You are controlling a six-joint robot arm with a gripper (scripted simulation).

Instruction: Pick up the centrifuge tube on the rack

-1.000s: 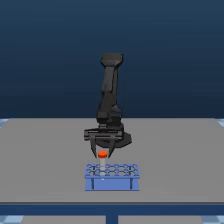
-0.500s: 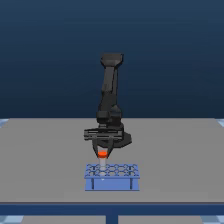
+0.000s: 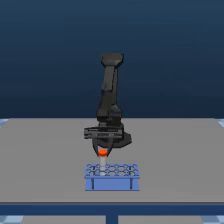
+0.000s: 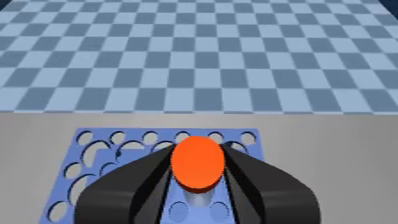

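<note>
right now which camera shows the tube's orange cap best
The wrist view: the cap fills the middle of the picture, held between the two dark jaws above the blue rack. The exterior view shows it only as a small orange spot under the gripper, above the rack.

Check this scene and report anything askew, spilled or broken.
Nothing stands out. The rack sits flat and square on the table, and the gripper holds the tube still standing in it.
</note>
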